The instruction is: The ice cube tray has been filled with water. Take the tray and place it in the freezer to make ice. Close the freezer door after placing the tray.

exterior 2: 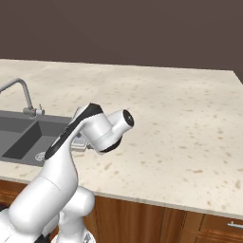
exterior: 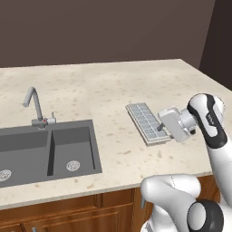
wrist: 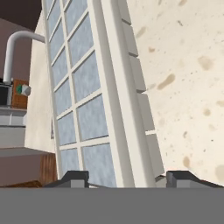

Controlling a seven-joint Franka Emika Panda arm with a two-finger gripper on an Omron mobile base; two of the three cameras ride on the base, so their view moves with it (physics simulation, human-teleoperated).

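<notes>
The ice cube tray (exterior: 145, 120) lies flat on the beige counter (exterior: 104, 90), right of the sink, its bluish cells facing up. My gripper (exterior: 161, 128) reaches in from the right at the tray's near right end. In the hand view the tray (wrist: 83, 87) runs away from the gripper (wrist: 127, 178). One fingertip (wrist: 73, 178) stands over a cell. The other fingertip (wrist: 183, 177) sits against the tray's outer side. The jaws are open around the tray's long rim. The freezer and the freezer door are out of view.
A dark double sink (exterior: 50, 149) with a grey faucet (exterior: 34, 106) is set into the counter to the left. The counter's front edge and wooden cabinets (exterior: 90, 208) lie just below. A dark wall (exterior: 104, 31) backs the counter.
</notes>
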